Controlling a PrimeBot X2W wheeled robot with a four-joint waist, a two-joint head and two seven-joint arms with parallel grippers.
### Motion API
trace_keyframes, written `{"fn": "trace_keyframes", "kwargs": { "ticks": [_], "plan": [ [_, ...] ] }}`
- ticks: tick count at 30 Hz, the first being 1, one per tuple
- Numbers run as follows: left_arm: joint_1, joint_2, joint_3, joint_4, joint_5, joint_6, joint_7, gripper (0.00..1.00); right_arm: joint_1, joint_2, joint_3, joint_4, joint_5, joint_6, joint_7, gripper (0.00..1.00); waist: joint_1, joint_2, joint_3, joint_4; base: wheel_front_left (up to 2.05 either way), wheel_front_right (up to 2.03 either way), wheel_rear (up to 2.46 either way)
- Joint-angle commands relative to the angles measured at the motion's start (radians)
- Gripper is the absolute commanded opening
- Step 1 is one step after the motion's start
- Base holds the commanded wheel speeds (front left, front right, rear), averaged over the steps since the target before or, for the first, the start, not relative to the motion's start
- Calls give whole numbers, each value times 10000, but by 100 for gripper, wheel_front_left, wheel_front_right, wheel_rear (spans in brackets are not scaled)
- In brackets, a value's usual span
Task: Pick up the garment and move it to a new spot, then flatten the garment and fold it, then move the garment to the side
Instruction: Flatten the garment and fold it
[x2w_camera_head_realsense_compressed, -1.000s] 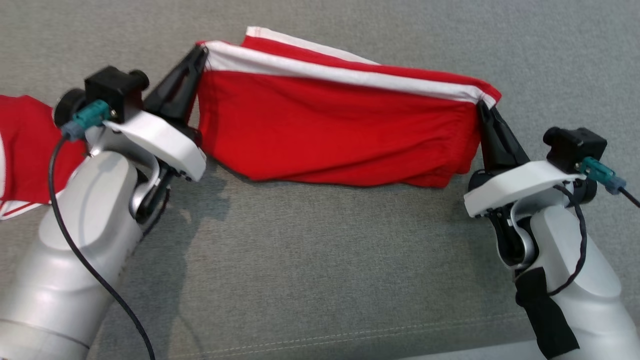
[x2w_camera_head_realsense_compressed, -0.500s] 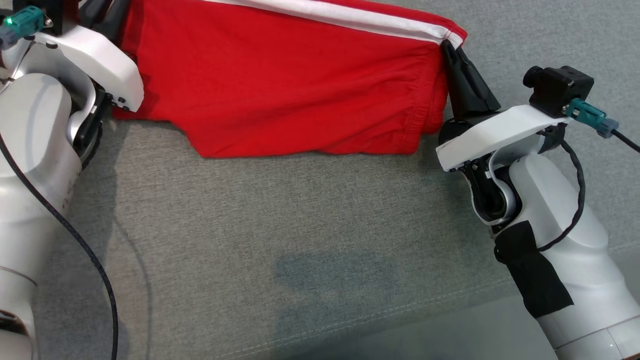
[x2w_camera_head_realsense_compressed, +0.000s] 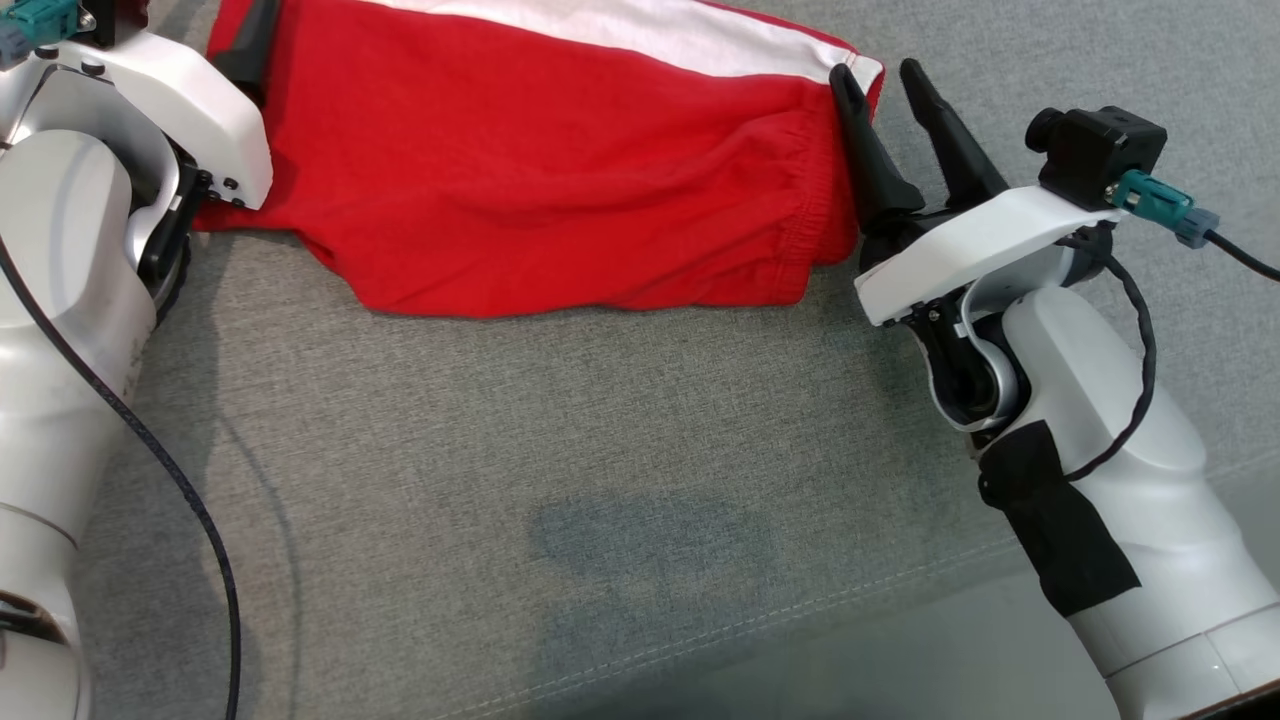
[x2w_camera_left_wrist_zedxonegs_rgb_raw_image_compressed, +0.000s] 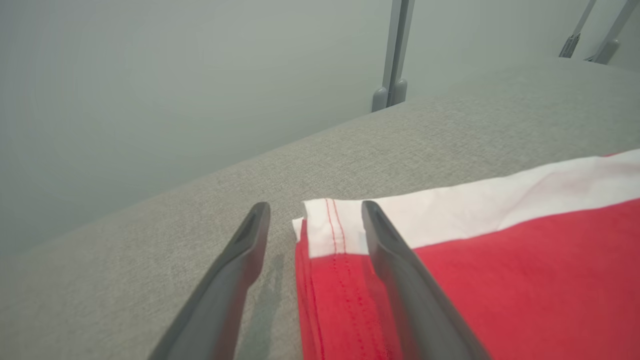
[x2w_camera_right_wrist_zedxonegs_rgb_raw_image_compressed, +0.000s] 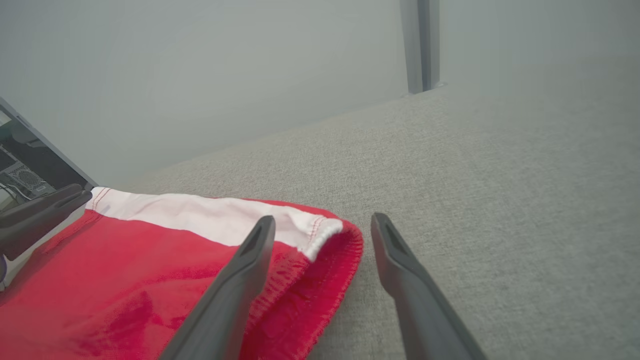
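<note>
The garment (x2w_camera_head_realsense_compressed: 560, 180) is red with a white band along its far edge and lies folded on the grey cloth surface (x2w_camera_head_realsense_compressed: 620, 420). My right gripper (x2w_camera_head_realsense_compressed: 874, 68) stands open at its right end, one finger over the hem and the other beside it, holding nothing. In the right wrist view the right gripper (x2w_camera_right_wrist_zedxonegs_rgb_raw_image_compressed: 324, 219) straddles the garment's (x2w_camera_right_wrist_zedxonegs_rgb_raw_image_compressed: 125, 270) gathered corner. My left gripper (x2w_camera_left_wrist_zedxonegs_rgb_raw_image_compressed: 315, 206) is open too, its fingers on either side of the white-banded corner of the garment (x2w_camera_left_wrist_zedxonegs_rgb_raw_image_compressed: 500, 280). In the head view one of the left fingers (x2w_camera_head_realsense_compressed: 248, 45) shows at the garment's left end.
A stitched seam (x2w_camera_head_realsense_compressed: 800, 610) runs near the front edge of the grey surface, with a paler strip beyond it at the lower right. A grey metal post (x2w_camera_left_wrist_zedxonegs_rgb_raw_image_compressed: 395, 50) stands past the far edge. Dark equipment (x2w_camera_right_wrist_zedxonegs_rgb_raw_image_compressed: 20, 165) sits off to the left in the right wrist view.
Both grippers have opened and let go of the garment's top corners. The garment has dropped from hanging between them to lying on the surface. The head camera has also shifted.
</note>
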Motion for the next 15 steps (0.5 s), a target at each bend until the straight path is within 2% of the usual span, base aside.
{"fn": "trace_keyframes", "kwargs": {
  "ticks": [1, 4, 7, 12, 15],
  "plan": [
    [-213, 272, 289, -104, -67, -29, -114, 100, 178, 64, -154, -113, -363, 29, -134, 100, 0, 0, -154, 115, 0, 0, 0],
    [-26, 205, 428, -206, -115, -16, -125, 100, 389, 64, -512, -156, -830, 29, -134, 100, 0, 0, -326, 219, 0, 0, 0],
    [544, 123, 847, -555, -282, 22, -129, 100, 857, 64, -1225, -520, -1772, 29, -134, 100, 0, 0, -611, 357, 0, 0, 0],
    [1656, -143, 1303, -679, -654, 2, -131, 100, 1879, 64, -2333, -1686, -3197, 29, -134, 100, 0, 0, -1029, 520, 0, 0, 0],
    [2117, -249, 1263, -474, -874, -20, -132, 100, 2431, 64, -2590, -2350, -3571, 29, -134, 100, 0, 0, -1148, 518, 0, 0, 0]
  ]
}}
